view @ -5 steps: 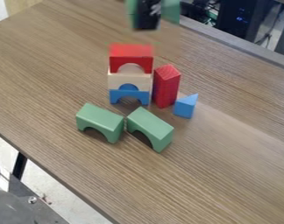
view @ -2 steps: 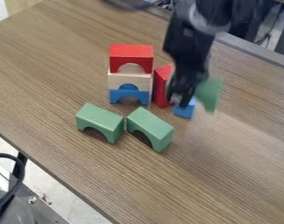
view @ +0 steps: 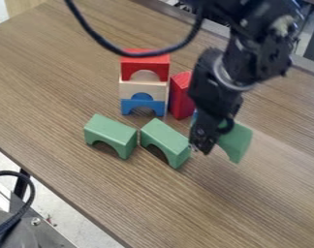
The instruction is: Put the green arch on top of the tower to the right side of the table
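The black gripper point(view: 203, 145) hangs over the middle right of the table, shut on a green piece point(view: 236, 141). This piece sticks out to the right of the fingers, and the gripper covers the rest, so its full shape is hidden. Close to the fingertips stands a green arch point(view: 164, 140), with another green arch point(view: 112, 134) to its left. Behind them rises the tower: a red arch point(view: 145, 63) over a cream arch point(view: 141, 90) over a blue arch point(view: 132, 105).
A red block point(view: 180, 97) with a pointed top stands just right of the tower, partly behind the arm. Only a sliver of blue shows beside the gripper. The wooden table point(view: 69, 72) has its edge at the lower left, and a black cable hangs across the tower's top.
From the top edge the gripper has come down and toward the camera, carrying the green piece. It now covers most of the blue triangle. The tower and the two standing green arches have not moved.
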### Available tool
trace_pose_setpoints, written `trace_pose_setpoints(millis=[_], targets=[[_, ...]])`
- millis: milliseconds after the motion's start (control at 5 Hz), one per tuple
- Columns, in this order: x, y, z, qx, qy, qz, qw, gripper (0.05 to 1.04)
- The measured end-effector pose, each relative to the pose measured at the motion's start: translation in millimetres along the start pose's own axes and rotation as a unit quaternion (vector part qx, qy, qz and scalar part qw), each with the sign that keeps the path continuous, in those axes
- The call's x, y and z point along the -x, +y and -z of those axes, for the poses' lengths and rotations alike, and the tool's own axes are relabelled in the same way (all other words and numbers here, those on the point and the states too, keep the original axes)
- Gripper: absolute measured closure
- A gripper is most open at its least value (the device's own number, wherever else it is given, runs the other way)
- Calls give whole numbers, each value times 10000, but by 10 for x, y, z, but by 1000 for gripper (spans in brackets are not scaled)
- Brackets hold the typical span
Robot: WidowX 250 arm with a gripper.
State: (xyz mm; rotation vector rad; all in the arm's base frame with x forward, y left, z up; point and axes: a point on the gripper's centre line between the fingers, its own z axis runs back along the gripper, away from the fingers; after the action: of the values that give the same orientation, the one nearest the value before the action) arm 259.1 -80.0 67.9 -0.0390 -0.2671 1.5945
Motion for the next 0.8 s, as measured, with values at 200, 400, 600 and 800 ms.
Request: trace_pose_setpoints(millis=[200,400,600,800], targets=[[95,11,94,8,-48,-40,10000,482],[172,-16,186,-27,-114,-97,9999,482],[244,-27,346,-168,-236,-55,9996,482],[284,-29,427,-182,-283,6,9994,482]])
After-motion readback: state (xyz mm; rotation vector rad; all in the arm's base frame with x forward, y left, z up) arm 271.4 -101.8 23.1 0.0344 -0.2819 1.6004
